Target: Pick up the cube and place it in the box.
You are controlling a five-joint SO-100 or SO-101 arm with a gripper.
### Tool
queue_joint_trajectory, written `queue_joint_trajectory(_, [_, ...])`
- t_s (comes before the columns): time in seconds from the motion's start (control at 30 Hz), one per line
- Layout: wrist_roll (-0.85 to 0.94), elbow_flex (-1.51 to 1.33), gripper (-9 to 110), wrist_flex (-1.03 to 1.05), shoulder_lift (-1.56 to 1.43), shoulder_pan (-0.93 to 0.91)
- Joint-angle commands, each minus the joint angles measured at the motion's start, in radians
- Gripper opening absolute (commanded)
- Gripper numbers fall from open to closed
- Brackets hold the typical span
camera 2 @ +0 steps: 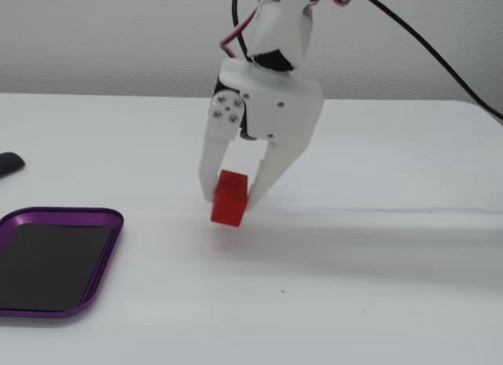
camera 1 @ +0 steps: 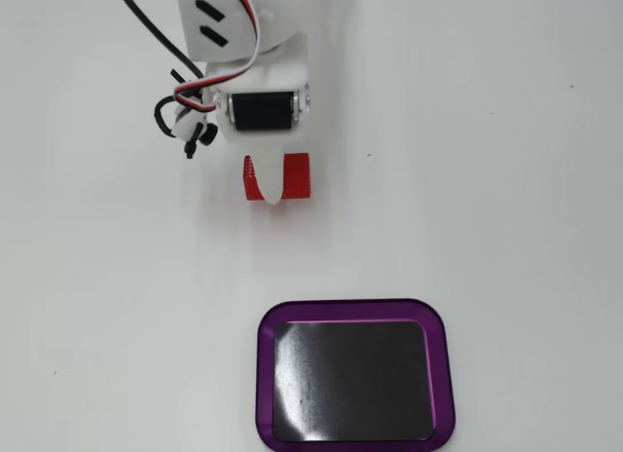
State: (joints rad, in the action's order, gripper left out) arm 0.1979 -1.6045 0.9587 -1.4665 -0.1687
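Gripper [camera 2: 229, 198]: white, two fingers pointing down, closed on the cube from both sides; seen from above [camera 1: 270, 191], one finger crosses the block's top.
Cube [camera 2: 230, 198]: bright red, clamped between the fingertips, tilted a little, apparently just clear of the desk in the side fixed view; also red on both sides of the finger from above [camera 1: 296, 175].
Box [camera 1: 355, 375]: purple rim, black bottom, nothing in it, well apart from the cube; at the left edge in the side view [camera 2: 55, 259].
Desk [camera 1: 506, 208]: white.
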Motion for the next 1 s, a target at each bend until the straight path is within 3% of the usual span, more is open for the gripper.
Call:
queue_joint_trajectory(0.0, [0.005, 0.081, -1, -0.015, -0.107, 0.014])
queue_joint_trajectory(0.4, [0.005, 0.207, -1, -0.534, 0.048, 0.179])
queue_joint_trajectory(0.7, [0.006, 0.551, 0, -0.416, 0.437, 0.178])
queue_joint_trajectory(0.97, [-0.003, 0.710, 0, -0.262, 0.502, 0.179])
